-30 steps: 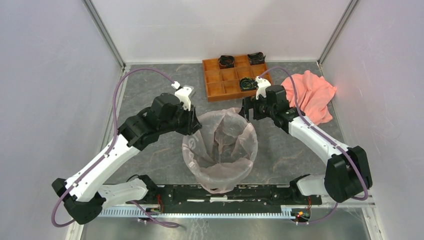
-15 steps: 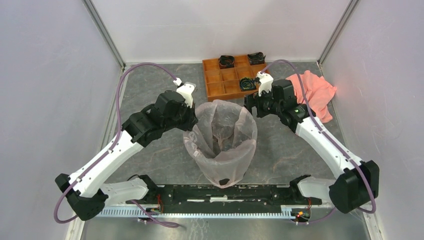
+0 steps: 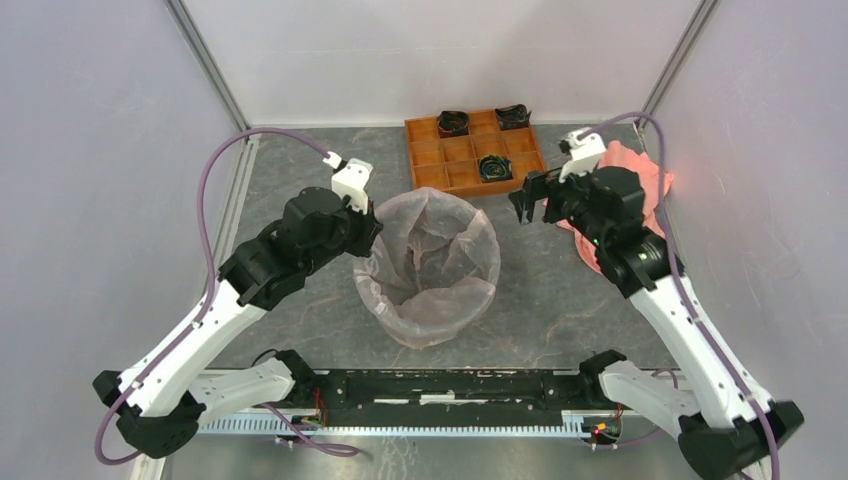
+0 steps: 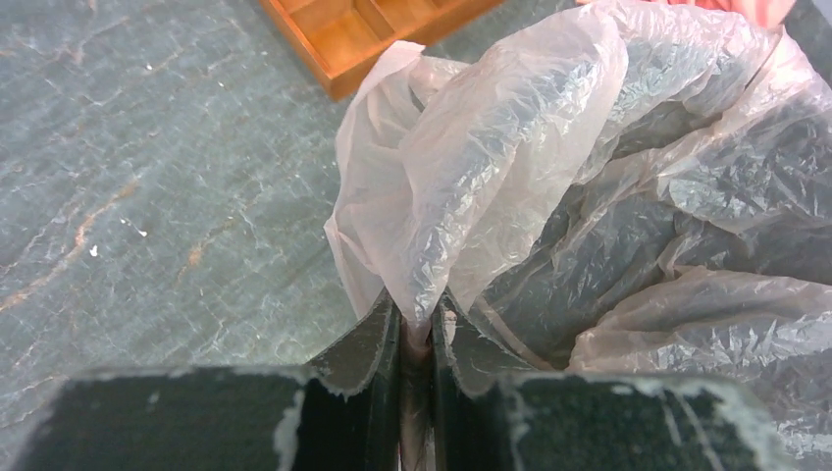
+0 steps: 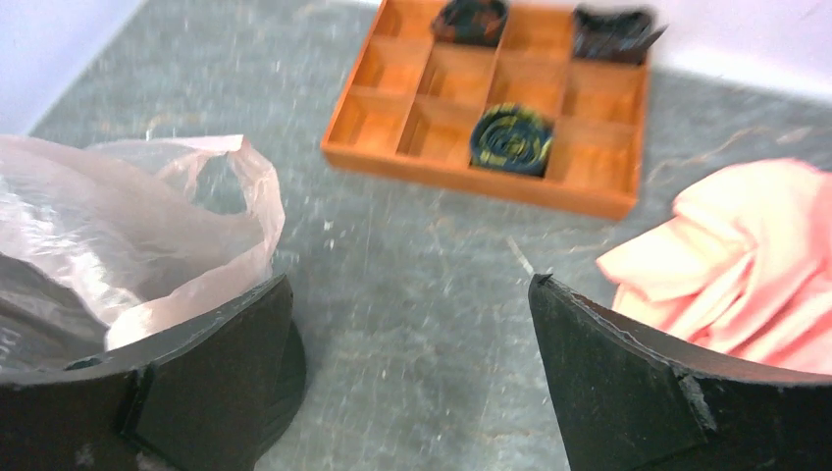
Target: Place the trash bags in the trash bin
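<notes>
One pale pink trash bag (image 3: pixel 430 250) draped over black trash bin (image 3: pixel 440 318), edge pinched in left tool (image 4: pixel 417 324), right tool (image 5: pixel 407 294) spread wide, empty

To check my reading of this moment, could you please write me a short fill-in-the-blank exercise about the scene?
1. The left end effector is ___ on an edge of the trash bag.
2. The right end effector is ___ and holds nothing.
3. The orange tray holds ___ dark items.
4. The pink cloth lies on the robot's ___ side of the tray.

Missing words: shut; open; three; right
</notes>
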Action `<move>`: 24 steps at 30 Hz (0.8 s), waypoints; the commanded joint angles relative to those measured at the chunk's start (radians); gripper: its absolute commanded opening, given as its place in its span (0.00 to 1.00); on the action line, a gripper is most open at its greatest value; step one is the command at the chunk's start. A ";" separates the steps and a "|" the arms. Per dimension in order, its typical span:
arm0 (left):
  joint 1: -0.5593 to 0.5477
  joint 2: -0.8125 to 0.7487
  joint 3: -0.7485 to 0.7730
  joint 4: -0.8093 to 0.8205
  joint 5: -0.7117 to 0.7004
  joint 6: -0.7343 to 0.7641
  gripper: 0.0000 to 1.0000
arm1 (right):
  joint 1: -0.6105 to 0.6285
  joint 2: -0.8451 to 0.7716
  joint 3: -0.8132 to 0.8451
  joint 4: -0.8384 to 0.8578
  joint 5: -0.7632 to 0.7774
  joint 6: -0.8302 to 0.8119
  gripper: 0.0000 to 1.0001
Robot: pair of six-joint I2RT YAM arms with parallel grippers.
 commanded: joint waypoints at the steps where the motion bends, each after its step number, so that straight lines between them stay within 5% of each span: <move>1: 0.001 -0.020 -0.047 0.163 -0.057 0.001 0.02 | -0.003 -0.109 0.014 0.077 0.142 -0.012 0.98; 8: 0.001 -0.033 -0.136 0.205 -0.028 -0.122 0.07 | -0.003 -0.187 0.003 0.021 0.171 -0.031 0.98; 10: 0.001 -0.045 -0.138 0.170 -0.042 -0.135 0.24 | -0.003 -0.200 0.008 0.004 0.172 -0.039 0.98; 13: 0.001 -0.068 -0.107 0.092 -0.090 -0.150 0.65 | -0.002 -0.218 0.022 -0.021 0.172 -0.054 0.98; 16: 0.001 -0.106 -0.027 0.013 -0.154 -0.168 0.90 | -0.003 -0.240 0.067 -0.064 0.153 -0.087 0.98; 19: 0.001 -0.155 0.079 -0.024 -0.183 -0.172 0.99 | -0.003 -0.265 0.143 -0.134 0.099 -0.135 0.98; 24: 0.001 -0.256 0.173 0.062 -0.175 -0.161 1.00 | -0.002 -0.364 0.237 -0.222 0.136 -0.195 0.98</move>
